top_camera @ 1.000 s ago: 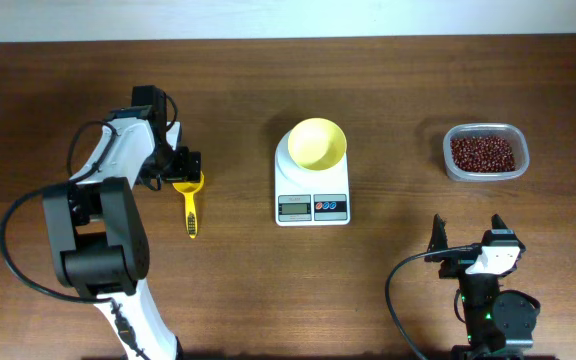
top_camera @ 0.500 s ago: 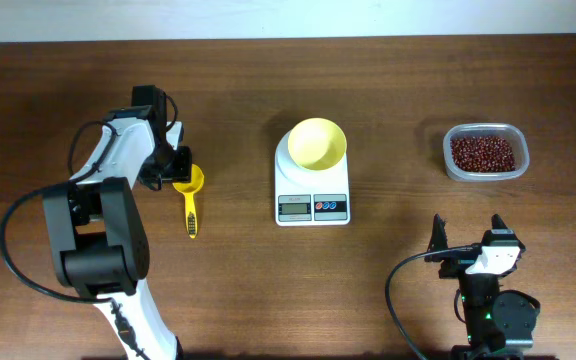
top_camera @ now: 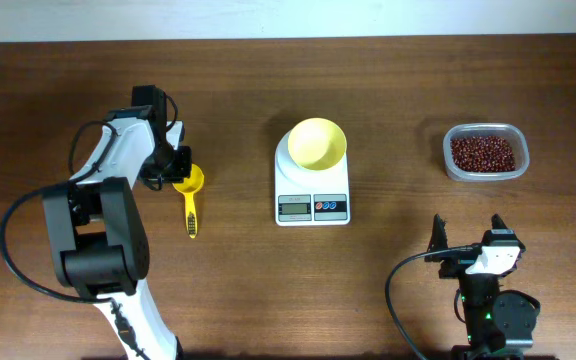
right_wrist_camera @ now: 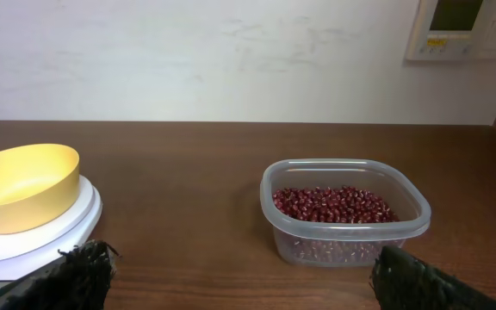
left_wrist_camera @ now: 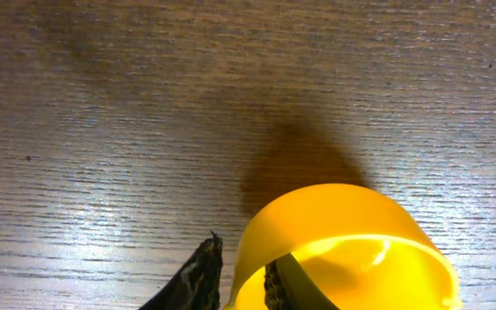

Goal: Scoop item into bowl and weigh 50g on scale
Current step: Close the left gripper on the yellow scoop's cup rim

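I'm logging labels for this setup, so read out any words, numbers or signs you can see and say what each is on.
Nothing is legible in any view.
Small white rectangular digital scale: its grey display is too small to read.
Red and blue buttons beside it: any marks are too small.
White wall panel, right wrist view: its small yellow label is blurred.

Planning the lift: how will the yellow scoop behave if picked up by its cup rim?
Likely light: the scoop looks like thin plastic. With the left fingers on the rim, its long handle may swing down. The glossy wall might slip.
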Motion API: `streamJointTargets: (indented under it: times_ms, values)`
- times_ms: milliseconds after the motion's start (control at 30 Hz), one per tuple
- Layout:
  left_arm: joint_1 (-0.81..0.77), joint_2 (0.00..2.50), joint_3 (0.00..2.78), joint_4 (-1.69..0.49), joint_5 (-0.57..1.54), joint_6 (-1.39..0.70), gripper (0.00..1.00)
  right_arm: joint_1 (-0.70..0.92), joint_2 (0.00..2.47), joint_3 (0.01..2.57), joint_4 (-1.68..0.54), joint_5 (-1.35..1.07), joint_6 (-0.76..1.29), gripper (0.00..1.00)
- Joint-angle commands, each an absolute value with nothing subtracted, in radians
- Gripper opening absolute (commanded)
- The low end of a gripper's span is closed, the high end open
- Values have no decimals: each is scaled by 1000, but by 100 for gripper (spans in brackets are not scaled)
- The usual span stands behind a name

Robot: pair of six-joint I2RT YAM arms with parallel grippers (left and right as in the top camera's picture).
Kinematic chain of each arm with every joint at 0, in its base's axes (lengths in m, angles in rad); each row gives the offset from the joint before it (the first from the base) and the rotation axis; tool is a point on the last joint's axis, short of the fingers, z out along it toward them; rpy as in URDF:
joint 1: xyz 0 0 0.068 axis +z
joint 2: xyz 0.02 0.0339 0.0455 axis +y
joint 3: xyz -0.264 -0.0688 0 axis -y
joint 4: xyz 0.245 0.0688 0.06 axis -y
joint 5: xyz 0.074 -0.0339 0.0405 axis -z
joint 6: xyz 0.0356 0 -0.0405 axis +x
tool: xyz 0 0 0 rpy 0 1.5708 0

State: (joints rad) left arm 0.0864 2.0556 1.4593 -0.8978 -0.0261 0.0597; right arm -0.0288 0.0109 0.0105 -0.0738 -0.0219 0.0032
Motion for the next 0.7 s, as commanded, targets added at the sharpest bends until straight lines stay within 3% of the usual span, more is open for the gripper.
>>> streamJointTargets:
  times_ms: [0, 433, 667]
  values:
    - [93, 2076, 1472, -890, -14, 57, 18, -20, 3, 6, -80, -10, 5, 99]
    - [93, 2076, 1472, -887, -14, 58, 0, -20, 3, 6, -80, -10, 5, 99]
    - [93, 2075, 1478, -900, -14, 57, 0, -20, 3, 6, -80, -10, 5, 99]
